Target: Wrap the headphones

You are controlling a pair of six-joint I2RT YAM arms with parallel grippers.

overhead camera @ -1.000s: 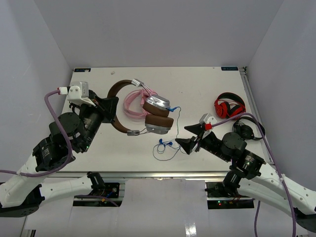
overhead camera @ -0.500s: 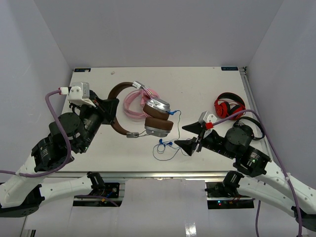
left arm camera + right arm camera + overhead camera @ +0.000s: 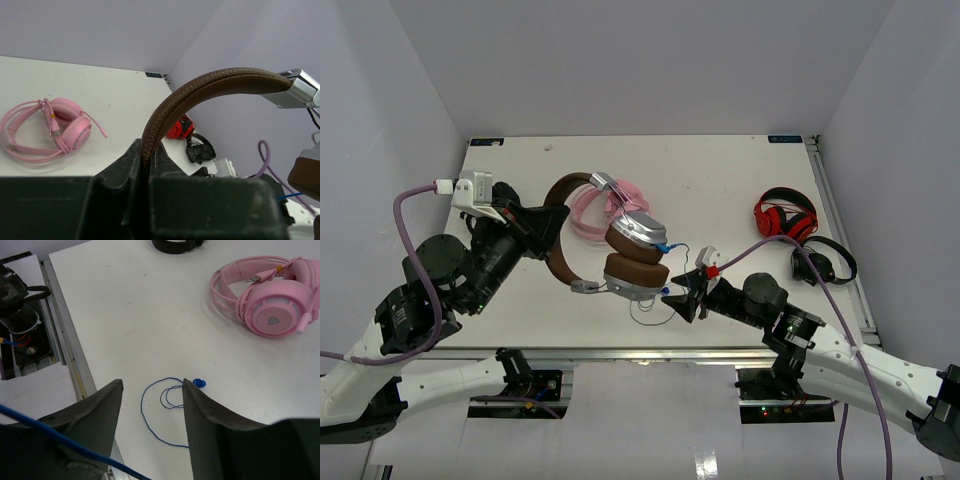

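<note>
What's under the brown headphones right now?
Under the headband of the headphones, the pink headphones lie on the table, partly covered from above. The cord loops on the table just beside the cups. What is directly beneath the cups is hidden.

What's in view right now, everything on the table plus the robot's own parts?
brown headphones: one, brown with silver cups, centre-left
cord: one, thin, dark blue, looped on the table near the front edge
pink headphones: one, pink, behind the brown pair
red-and-black headphones: one, right side
black headphones: one, black, right edge
table: one, white
left fingers: two, black, shut on the brown headband
right fingers: two, black, apart above the cord loops
</note>
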